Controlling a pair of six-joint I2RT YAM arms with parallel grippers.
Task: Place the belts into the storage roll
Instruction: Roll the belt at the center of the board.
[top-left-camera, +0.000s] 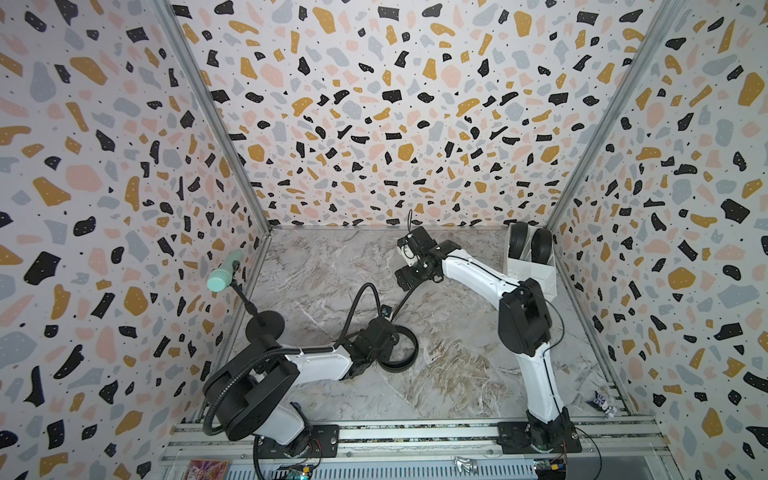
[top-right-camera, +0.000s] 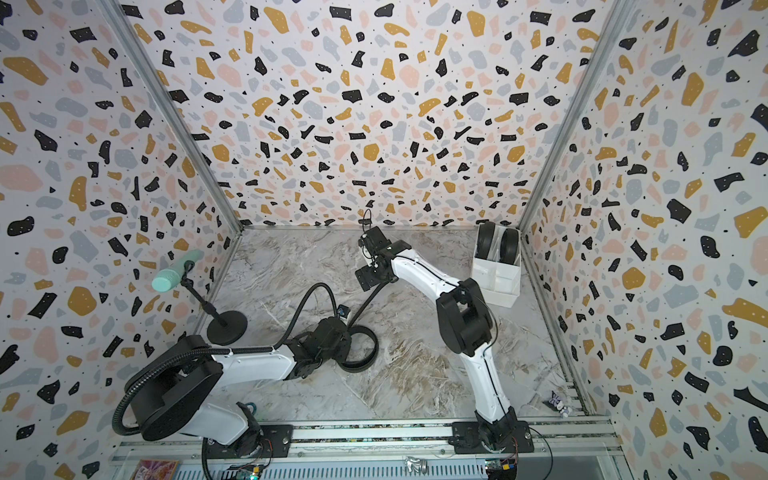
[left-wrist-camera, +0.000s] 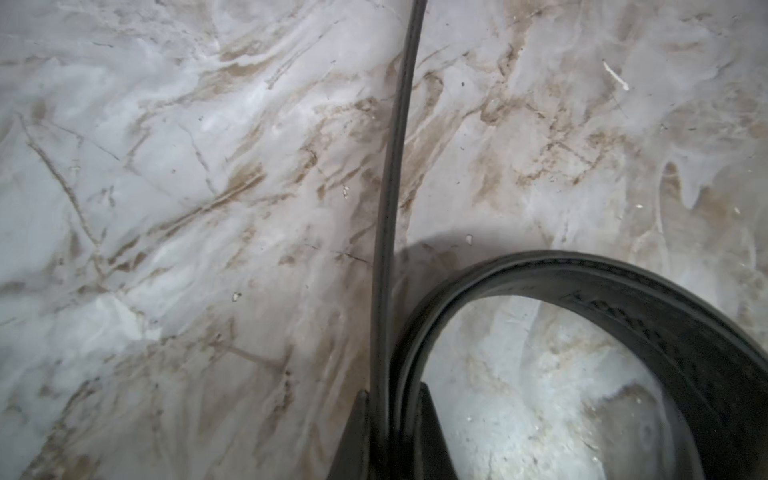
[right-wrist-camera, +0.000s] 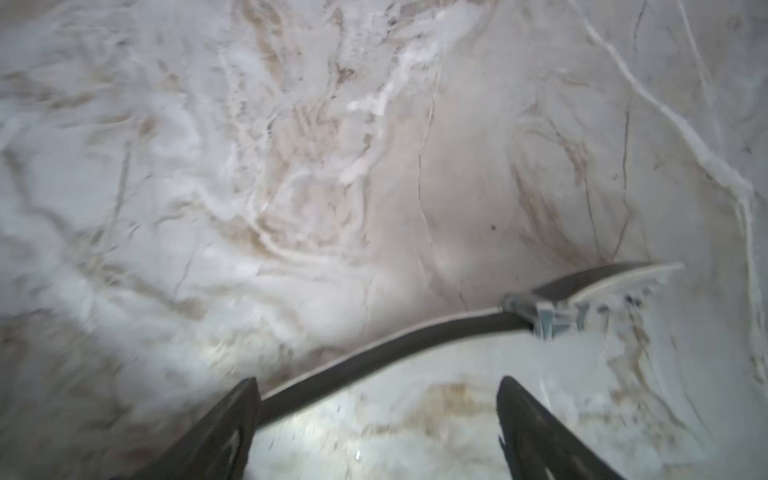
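Rolling the 3rd belt is the step in hand, by my reading. 2 coiled belts (top-left-camera: 519, 243) already stand on edge in the far cells of the storage roll (top-left-camera: 534, 276), which sits in the far corner of the table (top-left-camera: 457, 374) on the right arm's side. The thin belt (top-left-camera: 395, 367) lies near the middle of the table as a loose ring with a free tail. The left gripper (left-wrist-camera: 392, 392) is closed narrow on that ring, pinching its layers where the tail leaves it. The tail runs across to the right gripper (right-wrist-camera: 377, 380), whose jaws stand wide. There the strap passes against 1 finger (right-wrist-camera: 232, 415), unclamped, and the silver buckle (right-wrist-camera: 540, 316) lies on the marble just beyond. The next move likely calls for the right gripper to take the strap near the buckle and wind it round the ring against the left's pinch, making a coil tight enough for a near, empty-looking cell.
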